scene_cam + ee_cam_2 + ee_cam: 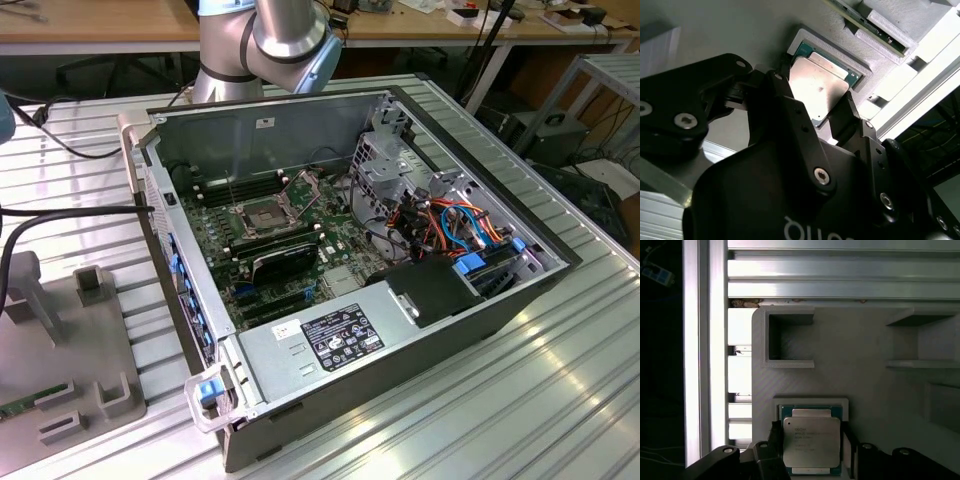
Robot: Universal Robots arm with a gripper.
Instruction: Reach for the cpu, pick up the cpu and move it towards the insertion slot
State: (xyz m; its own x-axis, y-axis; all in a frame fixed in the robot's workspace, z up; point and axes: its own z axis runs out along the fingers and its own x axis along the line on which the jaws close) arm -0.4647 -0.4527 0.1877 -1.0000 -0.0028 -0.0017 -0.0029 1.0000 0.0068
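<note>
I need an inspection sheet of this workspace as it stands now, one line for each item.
Surface: ribbed aluminium table carrying an open computer case and a grey holder block.
Job's things: cpu lying in the holder block's recess; insertion slot inside the case, its plate apparently raised.
Clutter: memory stick on the holder block.
End effector: placed around the cpu.
Cables: black cable across the table; coloured wires inside the case.
Surroundings: wooden desks behind the table.

You have a flat square cpu of pale silver-tan edged in teal-green, a finely ribbed pale grey plastic holder, a matt black gripper and a silver grooved aluminium worktop.
</note>
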